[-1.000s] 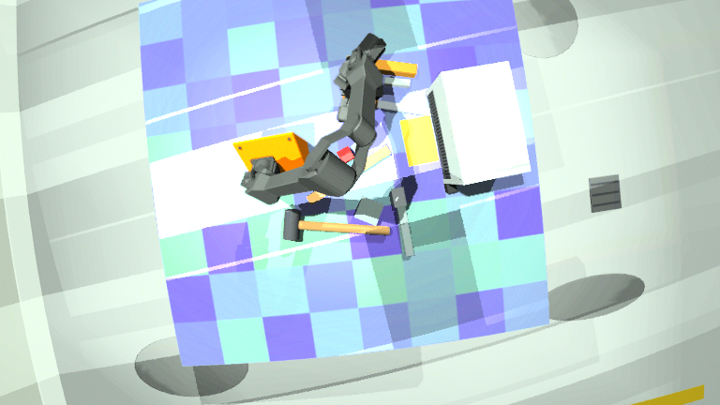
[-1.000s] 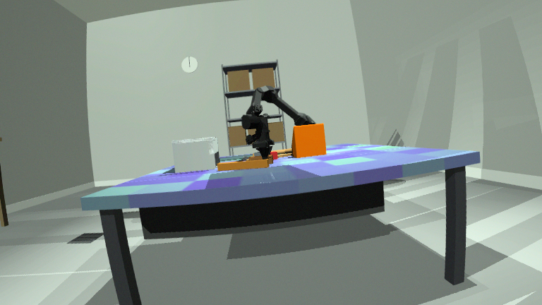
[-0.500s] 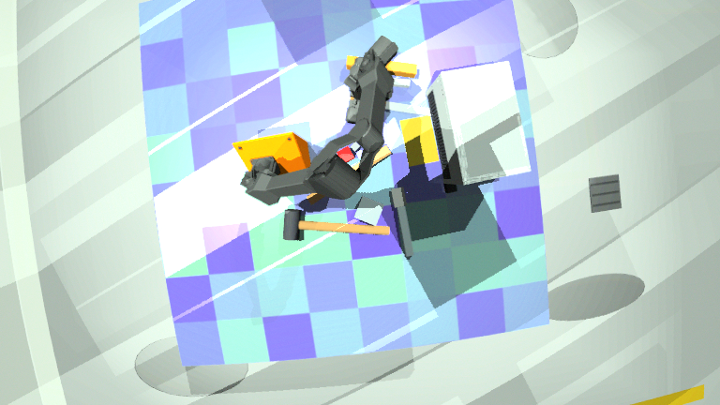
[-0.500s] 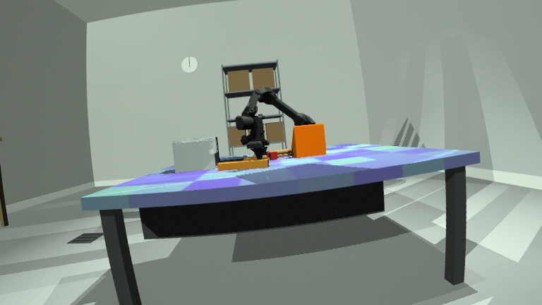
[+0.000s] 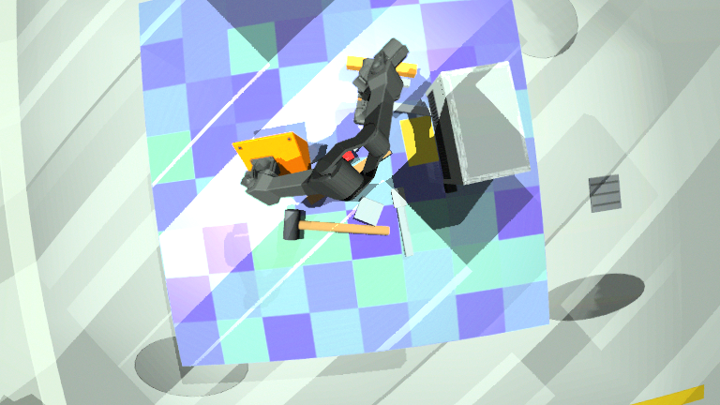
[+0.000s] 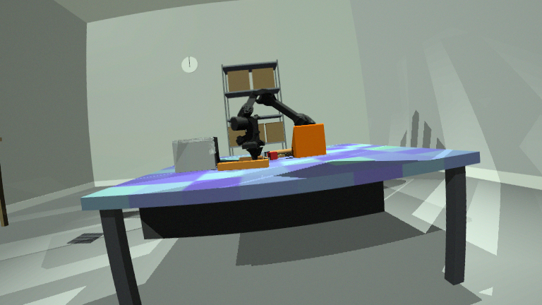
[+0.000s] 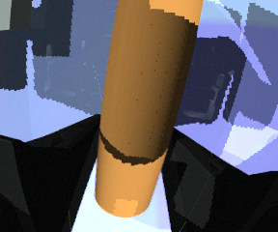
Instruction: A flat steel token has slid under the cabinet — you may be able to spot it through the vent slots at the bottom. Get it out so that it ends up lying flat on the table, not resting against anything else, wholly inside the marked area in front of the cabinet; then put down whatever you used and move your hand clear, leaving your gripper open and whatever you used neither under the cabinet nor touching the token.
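Note:
My gripper (image 6: pixel 255 155) (image 7: pixel 133 128) is shut on the round wooden handle (image 7: pixel 146 82) of a long tool, low over the table. In the top view the arm covers the fingers and most of the handle. The tool's flat grey shaft (image 5: pixel 412 109) runs from under the arm to the cabinet's slotted front; whether its tip is under the cabinet I cannot tell. The grey cabinet (image 5: pixel 490 119) (image 6: pixel 194 155) stands at the right in the top view. The yellow marked area (image 5: pixel 415 148) lies before it, partly in shadow. I cannot make out the token in any view.
An orange bar (image 5: pixel 407 69) (image 6: pixel 243 164) lies beside the gripper, a pale block (image 5: pixel 406 82) near it. A red block (image 5: pixel 349 155) and wooden stick (image 5: pixel 386 155) lie by the arm. A mallet (image 5: pixel 345 228), pale block (image 5: pixel 368 211) and pale bar (image 5: pixel 404 225) lie beyond.

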You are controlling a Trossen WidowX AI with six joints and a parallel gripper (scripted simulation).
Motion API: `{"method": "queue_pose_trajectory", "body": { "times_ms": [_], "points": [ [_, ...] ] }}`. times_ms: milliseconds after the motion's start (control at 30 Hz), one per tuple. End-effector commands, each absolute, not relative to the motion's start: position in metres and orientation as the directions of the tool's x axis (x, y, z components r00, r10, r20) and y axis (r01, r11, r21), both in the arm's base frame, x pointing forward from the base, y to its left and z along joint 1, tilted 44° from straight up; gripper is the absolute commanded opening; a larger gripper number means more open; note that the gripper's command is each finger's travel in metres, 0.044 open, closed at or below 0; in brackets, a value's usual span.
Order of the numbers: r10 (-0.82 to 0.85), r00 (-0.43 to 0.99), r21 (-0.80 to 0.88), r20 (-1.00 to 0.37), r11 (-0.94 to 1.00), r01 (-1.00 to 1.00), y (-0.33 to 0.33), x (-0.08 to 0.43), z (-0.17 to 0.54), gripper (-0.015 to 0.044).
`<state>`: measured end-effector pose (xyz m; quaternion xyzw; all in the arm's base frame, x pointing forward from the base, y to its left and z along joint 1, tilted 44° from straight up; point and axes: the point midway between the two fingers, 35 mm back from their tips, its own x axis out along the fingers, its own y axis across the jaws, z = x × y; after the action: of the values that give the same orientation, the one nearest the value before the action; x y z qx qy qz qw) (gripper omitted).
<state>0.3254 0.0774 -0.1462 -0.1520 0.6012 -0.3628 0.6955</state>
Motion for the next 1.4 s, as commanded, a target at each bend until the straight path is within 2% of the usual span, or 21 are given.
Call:
{"method": "queue_pose_trajectory", "body": {
  "times_ms": [0, 1367],
  "points": [
    [-0.689, 0.021, -0.646, -0.725, 0.689, 0.328, 0.076, 0.334, -0.144, 0.0000],
    [-0.690, 0.022, -0.646, -0.723, 0.688, 0.329, 0.064, 0.382, -0.131, 0.0000]
  ]
}}
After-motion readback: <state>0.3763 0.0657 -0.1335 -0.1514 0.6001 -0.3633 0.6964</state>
